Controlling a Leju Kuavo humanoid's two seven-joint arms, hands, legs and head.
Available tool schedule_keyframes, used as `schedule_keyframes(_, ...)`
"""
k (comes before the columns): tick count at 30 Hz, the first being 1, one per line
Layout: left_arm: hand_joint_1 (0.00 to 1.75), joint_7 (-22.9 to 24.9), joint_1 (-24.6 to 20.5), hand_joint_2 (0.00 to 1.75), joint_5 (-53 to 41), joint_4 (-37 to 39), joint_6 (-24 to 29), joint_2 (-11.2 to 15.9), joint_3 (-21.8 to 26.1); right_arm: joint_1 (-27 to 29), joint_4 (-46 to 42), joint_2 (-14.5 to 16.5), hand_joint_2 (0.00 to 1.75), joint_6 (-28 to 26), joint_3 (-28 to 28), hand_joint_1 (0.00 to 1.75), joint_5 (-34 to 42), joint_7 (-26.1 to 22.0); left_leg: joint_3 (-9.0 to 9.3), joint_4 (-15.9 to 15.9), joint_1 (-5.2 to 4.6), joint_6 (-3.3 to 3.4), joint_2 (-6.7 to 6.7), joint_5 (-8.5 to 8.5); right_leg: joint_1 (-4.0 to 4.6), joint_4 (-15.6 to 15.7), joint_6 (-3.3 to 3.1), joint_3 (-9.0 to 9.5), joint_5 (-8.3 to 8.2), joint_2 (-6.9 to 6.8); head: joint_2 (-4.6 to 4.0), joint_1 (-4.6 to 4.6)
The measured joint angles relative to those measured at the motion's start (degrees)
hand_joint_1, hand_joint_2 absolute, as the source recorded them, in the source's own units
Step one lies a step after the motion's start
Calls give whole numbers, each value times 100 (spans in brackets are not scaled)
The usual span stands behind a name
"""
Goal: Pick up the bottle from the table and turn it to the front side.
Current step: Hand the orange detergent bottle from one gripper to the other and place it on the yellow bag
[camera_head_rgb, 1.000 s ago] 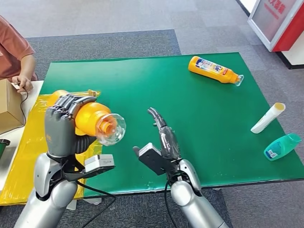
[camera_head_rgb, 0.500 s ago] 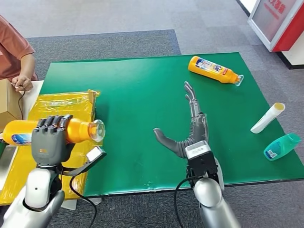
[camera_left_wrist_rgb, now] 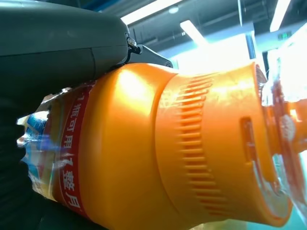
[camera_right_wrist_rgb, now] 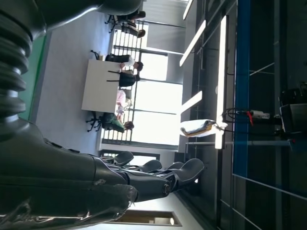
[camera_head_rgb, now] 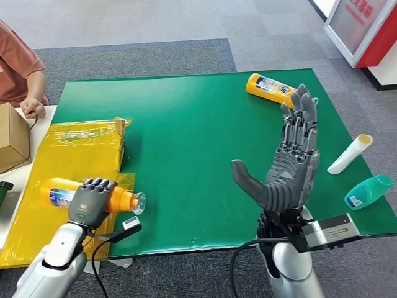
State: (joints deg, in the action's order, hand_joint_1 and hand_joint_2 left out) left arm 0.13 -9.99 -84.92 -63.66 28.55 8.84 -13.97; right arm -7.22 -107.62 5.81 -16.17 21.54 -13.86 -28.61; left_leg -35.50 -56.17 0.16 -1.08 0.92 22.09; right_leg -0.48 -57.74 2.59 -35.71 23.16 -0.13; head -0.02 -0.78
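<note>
The left hand's [camera_head_rgb: 89, 202] fingers [camera_head_rgb: 96, 184] are wrapped over the middle of an orange bottle [camera_head_rgb: 84, 194], grasping it; the right hand's [camera_head_rgb: 288, 164] fingers [camera_head_rgb: 299, 115] are spread straight and apart, upright above the surface, holding nothing.

The surface [camera_head_rgb: 187, 136] is a green mat. A yellow sheet [camera_head_rgb: 70, 146] lies at its left end, reaching past the edge. The held bottle lies sideways low over this sheet, its clear cap [camera_head_rgb: 137, 201] toward the green and its labelled end toward the outer edge. In the left wrist view the bottle [camera_left_wrist_rgb: 173, 148] shows an orange ribbed neck and a red label band with white characters.

A second orange bottle [camera_head_rgb: 273, 89] lies on its side at the far right of the surface, partly behind the right hand. Near the right edge lie a white tube [camera_head_rgb: 350, 154] and, just beside it, a teal bottle [camera_head_rgb: 369, 190].

A cardboard box [camera_head_rgb: 12, 136] sits off the left end, with a person's hand [camera_head_rgb: 33, 108] beside it.
</note>
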Motion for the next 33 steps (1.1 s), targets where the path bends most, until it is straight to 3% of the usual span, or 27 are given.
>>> schedule_keyframes(4, 0, -7, -67, 175, -20, 321, 40, -41, 10, -6, -81, -11, 175, 57, 38, 0, 49, 0, 0, 0, 0, 0, 0, 0, 0, 0, 0, 1, 0, 0, 0, 0)
schedule_keyframes(15, 0, 295, -125, 175, -291, 515, 211, -78, 27, -1, -143, -35, 175, 168, 156, 0, -4, 33, 1, 0, 0, -1, 0, -1, 0, -1, -1, 3, 0, 0, 0, 1)
schedule_keyframes(26, 0, 774, 282, 175, -306, -334, 176, 62, -211, 91, -145, -97, 175, 445, 272, 0, -233, 195, 0, 0, 0, 1, -1, 1, 0, 0, 0, 3, 2, -1, 0, 0)
schedule_keyframes(29, 0, 483, 473, 175, -64, -828, 269, 28, -263, 165, -139, -109, 175, 472, 299, 0, -316, 211, 0, 0, 0, 3, -1, 3, 0, 0, 1, 3, 2, -1, 0, 0)
schedule_keyframes(33, 0, -636, 821, 175, 1709, -1801, 392, -206, -222, 303, -138, -116, 175, 473, 311, 0, -436, 225, -1, 0, -1, 4, -1, 5, -1, 1, 2, 3, 3, -1, 0, 0)
